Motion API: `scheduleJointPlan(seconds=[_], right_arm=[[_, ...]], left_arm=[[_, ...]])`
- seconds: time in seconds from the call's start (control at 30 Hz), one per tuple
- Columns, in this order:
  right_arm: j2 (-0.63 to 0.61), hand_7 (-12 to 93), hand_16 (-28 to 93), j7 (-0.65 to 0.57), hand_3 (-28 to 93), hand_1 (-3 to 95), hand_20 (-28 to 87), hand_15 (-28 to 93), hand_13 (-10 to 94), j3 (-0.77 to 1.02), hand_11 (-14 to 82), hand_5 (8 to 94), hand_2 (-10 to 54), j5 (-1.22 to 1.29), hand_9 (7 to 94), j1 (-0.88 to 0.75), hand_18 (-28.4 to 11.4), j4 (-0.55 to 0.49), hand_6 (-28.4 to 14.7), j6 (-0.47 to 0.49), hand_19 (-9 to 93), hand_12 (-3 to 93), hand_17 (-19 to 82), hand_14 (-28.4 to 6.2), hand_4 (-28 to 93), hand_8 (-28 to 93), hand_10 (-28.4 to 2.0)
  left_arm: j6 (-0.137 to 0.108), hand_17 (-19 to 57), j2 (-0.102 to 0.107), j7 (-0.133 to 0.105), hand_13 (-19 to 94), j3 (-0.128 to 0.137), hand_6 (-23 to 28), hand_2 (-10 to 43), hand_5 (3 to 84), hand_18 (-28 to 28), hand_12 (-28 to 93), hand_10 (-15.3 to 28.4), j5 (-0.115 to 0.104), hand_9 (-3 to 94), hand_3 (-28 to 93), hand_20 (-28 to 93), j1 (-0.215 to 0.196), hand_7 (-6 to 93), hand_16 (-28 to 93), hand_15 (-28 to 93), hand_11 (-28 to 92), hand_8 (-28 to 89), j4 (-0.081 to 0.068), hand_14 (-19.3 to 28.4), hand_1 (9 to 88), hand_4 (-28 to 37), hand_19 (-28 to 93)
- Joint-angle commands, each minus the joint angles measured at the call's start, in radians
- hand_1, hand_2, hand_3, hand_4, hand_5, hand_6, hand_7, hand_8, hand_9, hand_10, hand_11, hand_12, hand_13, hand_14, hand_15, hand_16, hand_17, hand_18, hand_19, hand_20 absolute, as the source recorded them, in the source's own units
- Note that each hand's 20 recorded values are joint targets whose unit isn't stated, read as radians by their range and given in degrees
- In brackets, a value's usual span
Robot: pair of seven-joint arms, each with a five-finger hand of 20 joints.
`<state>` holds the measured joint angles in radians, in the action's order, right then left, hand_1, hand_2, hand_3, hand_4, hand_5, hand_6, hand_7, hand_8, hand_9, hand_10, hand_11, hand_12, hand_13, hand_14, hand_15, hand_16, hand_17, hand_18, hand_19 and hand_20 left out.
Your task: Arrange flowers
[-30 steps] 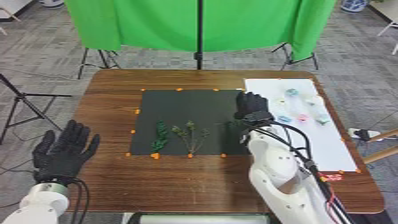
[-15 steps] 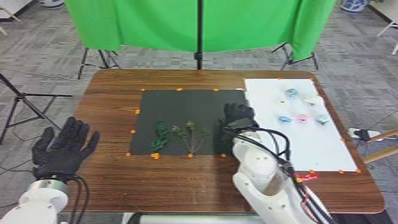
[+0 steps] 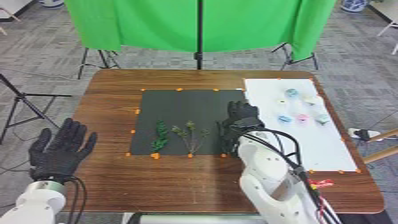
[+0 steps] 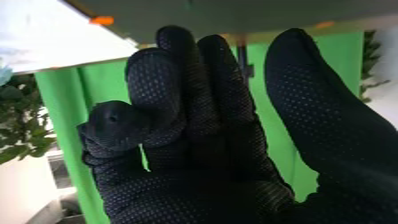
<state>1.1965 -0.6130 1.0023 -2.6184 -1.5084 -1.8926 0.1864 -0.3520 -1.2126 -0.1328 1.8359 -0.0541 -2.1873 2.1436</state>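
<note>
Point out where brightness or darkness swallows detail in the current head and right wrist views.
Head view: the white sheet is bright, so the pale flowers stand out weakly; the right hand partly blends into the dark sheet. Right wrist view: the white sheet looks washed out, while the black palm sinks into near-black.

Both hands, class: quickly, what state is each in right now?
Left hand: open, holding nothing.
Right hand: open, fingers relaxed, nothing seen in its grasp.
</note>
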Motion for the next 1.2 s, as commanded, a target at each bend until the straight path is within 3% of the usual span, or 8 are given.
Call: scheduleJointPlan(seconds=[0.03,0.17,0.23,0.37,0.7,0.9,1.0,1.2], right_arm=[[-0.063,25,32,-0.026,80,43.9,52,64,66,0.084,19.0,63.1,-9.5,0.018,66.5,-0.068,-28.4,-0.107,-8.3,-0.03,93,18.3,42,-16.9,-24,-10,-22.1],[-0.095,24,31,0.014,80,44.4,51,63,65,0.203,18.8,62.5,-9.5,0.016,65.4,-0.107,-28.4,-0.1,-8.3,-0.039,93,18.2,41,-17.0,-24,-10,-21.8],[-0.092,23,32,0.177,81,45.8,49,61,62,0.305,17.8,60.2,-9.5,-0.057,62.1,-0.137,-27.8,-0.099,-7.7,0.1,93,17.3,39,-16.1,-26,-11,-20.6],[-0.133,18,22,0.211,84,47.6,46,52,50,0.365,12.1,51.3,-9.5,-0.125,51.0,-0.16,-26.2,-0.059,-4.4,0.042,89,13.4,32,-16.0,-28,-13,-15.6],[-0.116,20,19,0.288,87,44.9,46,53,40,0.383,12.3,47.5,-9.5,-0.189,43.0,-0.149,-25.2,0.047,-4.9,0.06,84,14.6,27,-16.5,-28,-13,-17.3],[-0.095,21,19,0.248,87,49.8,48,57,44,0.339,14.6,49.4,-9.5,-0.198,47.1,-0.101,-25.0,0.112,-3.9,0.085,86,15.2,29,-15.7,-28,-14,-16.3],[-0.098,23,34,0.22,78,56.7,49,54,51,0.325,20.8,56.0,-9.5,-0.172,57.9,-0.098,-23.6,0.131,-2.7,0.037,89,16.8,34,-11.3,-28,-15,-15.0],[-0.104,31,50,0.191,68,64.9,50,58,65,0.303,15.3,73.0,-9.5,-0.169,82.4,-0.093,-22.5,0.148,-1.1,-0.06,92,44.7,40,-10.4,-28,1,-10.9]], left_arm=[[0.004,-4.3,-0.012,-0.001,34,0.005,9.3,16.2,52.0,17.9,13,16.1,0.013,45.2,77,23,-0.025,20.0,-7,56,29,-10,0.002,17.8,28.3,-28.3,46],[0.031,-4.3,-0.014,0.001,34,0.004,9.4,16.2,52.0,17.9,13,16.2,0.031,44.8,77,23,-0.021,19.9,-7,56,29,-10,0.001,17.6,28.3,-28.3,46],[0.04,-4.4,-0.014,0.002,34,0.007,9.3,16.1,51.7,17.8,13,16.1,0.037,44.5,77,23,-0.026,19.7,-7,56,29,-10,0.003,17.6,28.3,-28.3,46],[0.049,-4.4,-0.013,-0.002,33,0.002,9.3,16.1,51.3,17.8,13,15.8,0.046,43.5,77,22,-0.021,19.5,-7,56,28,-10,-0.002,17.4,28.2,-28.3,46],[0.025,-4.6,-0.014,-0.004,33,-0.007,9.2,16.0,50.9,17.7,13,15.8,0.035,43.1,77,22,-0.015,19.0,-7,55,28,-10,-0.007,17.2,28.0,-28.3,45],[0.025,-4.6,-0.014,0.001,32,-0.011,9.2,15.9,50.8,17.7,13,15.7,0.042,42.7,77,22,-0.01,19.0,-7,55,28,-10,-0.011,17.1,28.0,-28.3,45],[0.037,-4.7,-0.016,0.006,32,-0.009,9.2,15.9,50.8,17.7,13,15.8,0.035,43.0,77,23,-0.013,19.0,-6,56,29,-10,-0.013,17.1,28.1,-28.3,46],[0.029,-4.6,-0.021,0.006,33,-0.012,9.4,16.2,51.3,18.0,16,16.4,0.038,44.7,77,24,-0.018,19.2,-5,61,33,-10,-0.007,18.5,28.0,-28.3,46]])
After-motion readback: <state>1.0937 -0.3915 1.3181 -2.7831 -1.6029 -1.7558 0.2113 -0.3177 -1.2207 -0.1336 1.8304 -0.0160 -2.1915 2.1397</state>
